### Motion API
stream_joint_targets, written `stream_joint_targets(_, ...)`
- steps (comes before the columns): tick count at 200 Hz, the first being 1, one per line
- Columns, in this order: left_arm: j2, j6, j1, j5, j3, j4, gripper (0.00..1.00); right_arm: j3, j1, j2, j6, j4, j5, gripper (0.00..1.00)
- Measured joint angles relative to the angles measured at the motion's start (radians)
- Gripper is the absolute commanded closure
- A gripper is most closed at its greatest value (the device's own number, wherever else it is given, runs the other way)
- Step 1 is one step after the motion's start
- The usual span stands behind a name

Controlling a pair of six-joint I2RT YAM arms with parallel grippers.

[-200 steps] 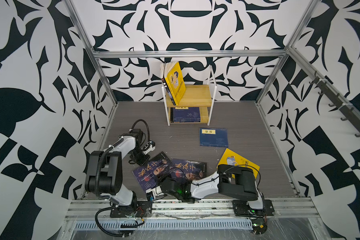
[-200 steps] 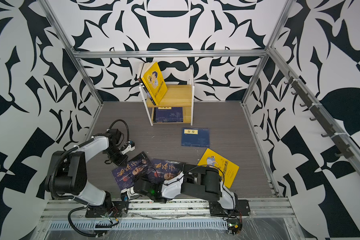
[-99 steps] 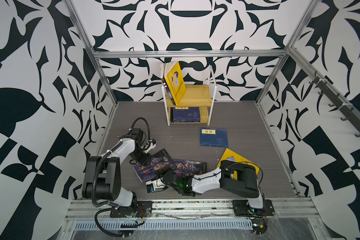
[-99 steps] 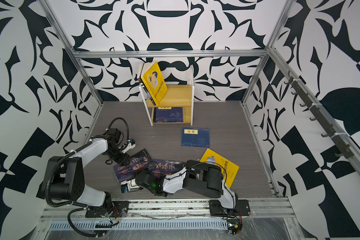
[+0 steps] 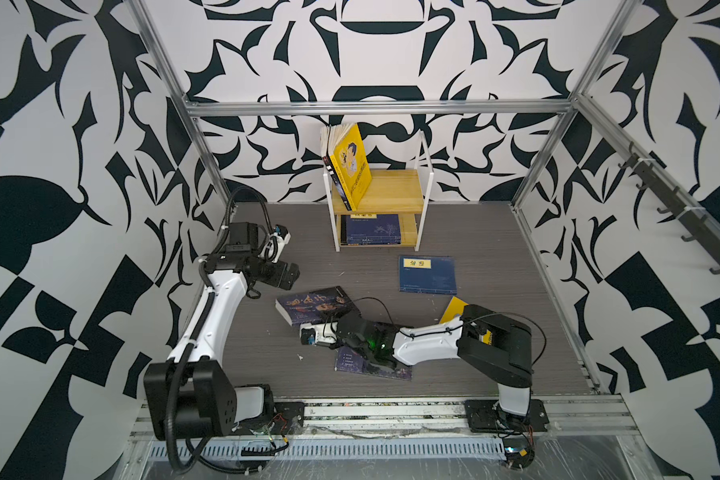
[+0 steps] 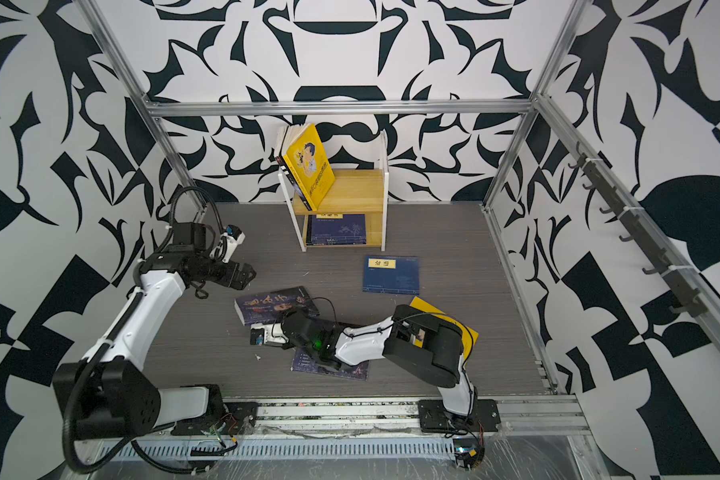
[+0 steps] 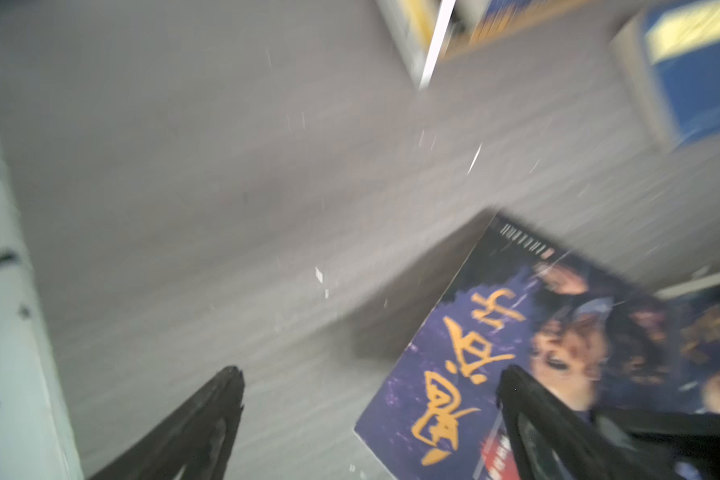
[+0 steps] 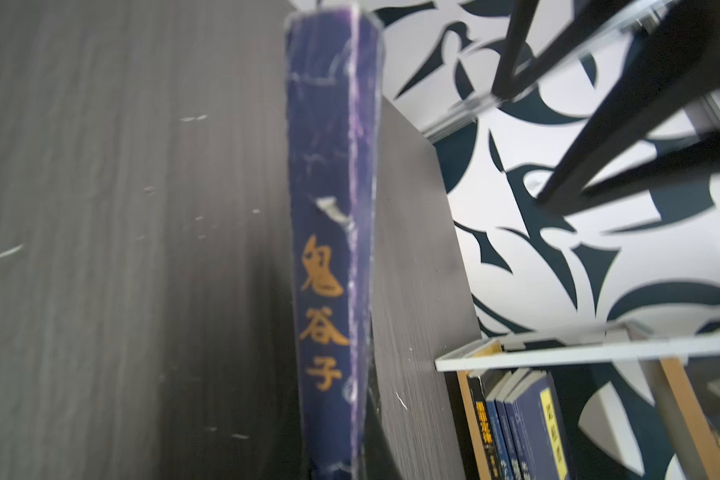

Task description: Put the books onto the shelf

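Shelf (image 5: 395,189) stands against the back wall, upper centre in both top views.
- Upper board: leaning yellow book (image 5: 350,166) tilted left, with a few more upright behind it.
- Lower board: navy books (image 5: 371,230) stacked flat.

Counter (image 5: 495,249):
- Labelled navy book (image 5: 427,276) lies flat right of centre, just below the shelf.
- Calligraphy book (image 5: 312,304) is at centre, well apart from the shelf.
- Second dark book (image 5: 352,362) lies lower centre, partly under the right arm (image 5: 425,345).
- Flat yellow book (image 5: 454,309) is mostly hidden under that arm's elbow.

Left end effector (image 7: 371,372): fingers spread wide with nothing between them. It sits left of centre in both top views, near the calligraphy book's upper left corner. In the left wrist view one finger overlaps the cover; contact cannot be told.

Right end effector (image 5: 329,323): closed tight at the lower edge of the calligraphy book. That book's spine fills the middle of the right wrist view, close up. The gripper pinches the book.
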Motion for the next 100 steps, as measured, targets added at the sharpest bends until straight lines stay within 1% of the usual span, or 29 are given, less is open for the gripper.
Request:
stream_joint_targets(21,-0.062,-0.032,0.0,0.018,0.026,0.037,0.0,0.0,-0.054,-0.022,0.084,0.007,-0.011,1.0)
stream_joint_targets(48,-0.009,-0.095,-0.001,0.001,0.196,0.048,0.0,0.001,-0.116,-0.034,0.192,0.012,-0.021,1.0)
stream_joint_targets(71,0.004,-0.158,0.0,-0.016,0.289,0.052,0.0,0.001,-0.154,-0.038,0.288,0.03,-0.024,1.0)
stream_joint_targets(85,-0.004,-0.198,0.005,-0.018,0.318,0.053,0.0,0.001,-0.164,-0.05,0.339,0.032,-0.02,1.0)
stream_joint_targets(100,-0.024,-0.231,0.011,-0.021,0.317,0.047,0.0,0.001,-0.166,-0.077,0.386,0.03,-0.015,1.0)
